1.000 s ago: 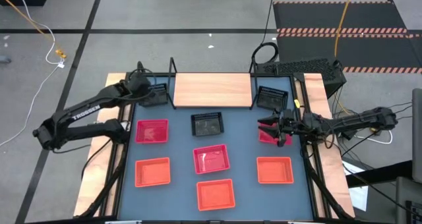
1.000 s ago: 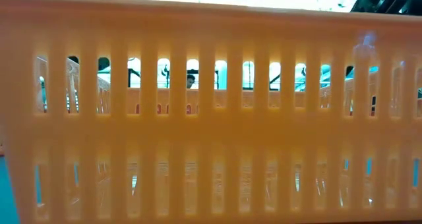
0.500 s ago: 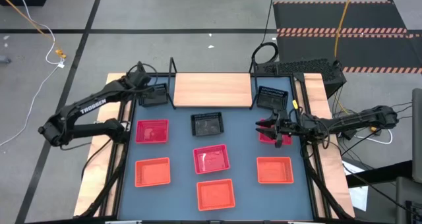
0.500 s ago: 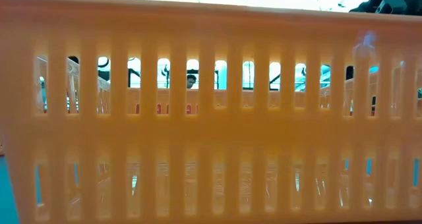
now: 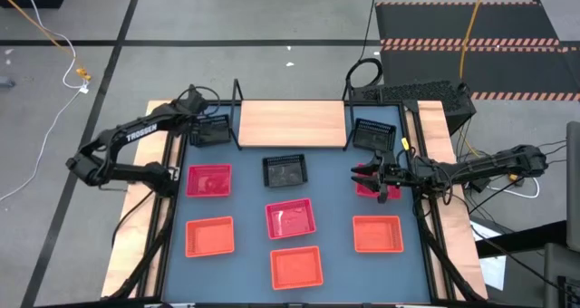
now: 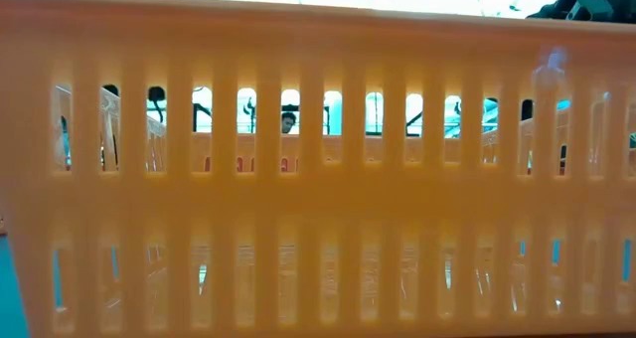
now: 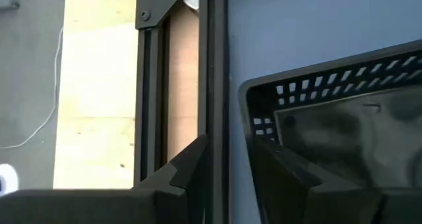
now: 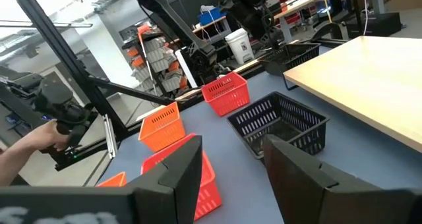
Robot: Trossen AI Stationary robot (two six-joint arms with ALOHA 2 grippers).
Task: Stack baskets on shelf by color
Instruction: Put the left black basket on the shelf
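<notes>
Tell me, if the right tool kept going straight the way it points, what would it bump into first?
Probably the middle black basket, which lies on the table straight ahead of the right tool. The wrist view makes depth hard to judge, and the tool may pass above it.

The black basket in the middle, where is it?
In the high view the middle black basket sits on the blue-grey table, just in front of the wooden shelf, with a pink-red basket right below it.
</notes>
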